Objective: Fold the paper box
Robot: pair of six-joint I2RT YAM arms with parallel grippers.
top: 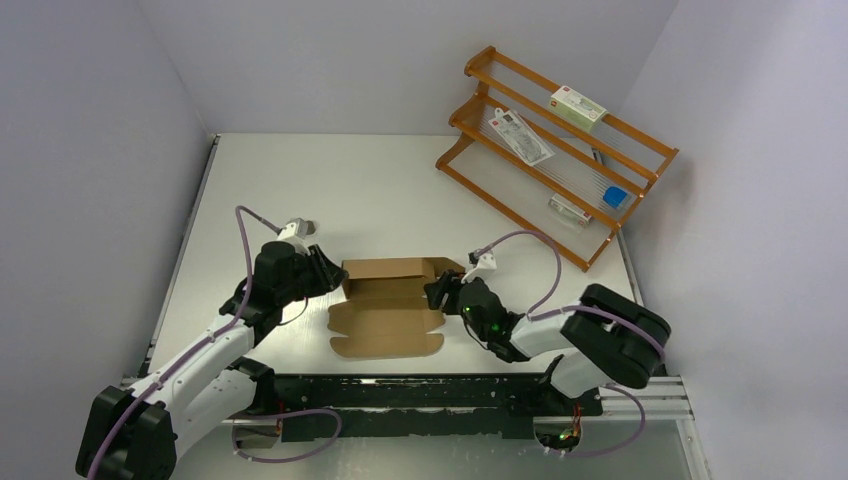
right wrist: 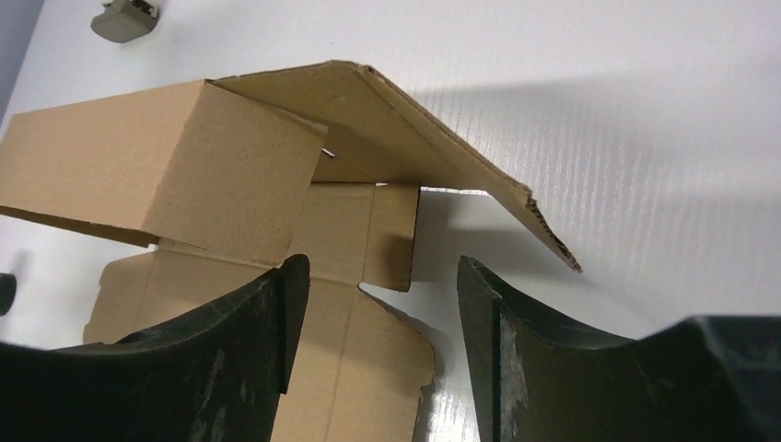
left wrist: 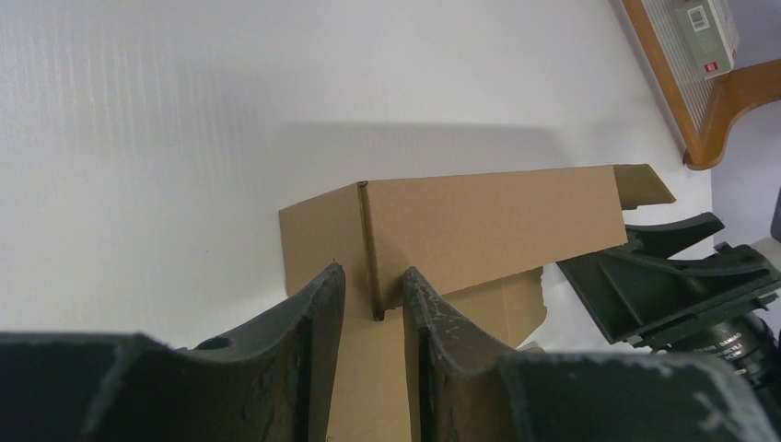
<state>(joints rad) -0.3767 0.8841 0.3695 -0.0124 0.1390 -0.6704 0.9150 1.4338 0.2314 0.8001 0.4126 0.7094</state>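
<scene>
The paper box is brown cardboard in the middle of the table. Its back wall and side flaps are raised, and its front panel lies flat. My left gripper is at the box's left end. In the left wrist view its jaws stand a little apart on either side of the raised wall's corner crease, with a gap showing on both sides. My right gripper is at the right end. It stands open over the flat panel's scalloped edge, below a lifted flap, and holds nothing.
An orange wooden rack stands at the back right and holds small white packages and a blue item. Grey walls close in the table on the left, back and right. A black rail runs along the near edge.
</scene>
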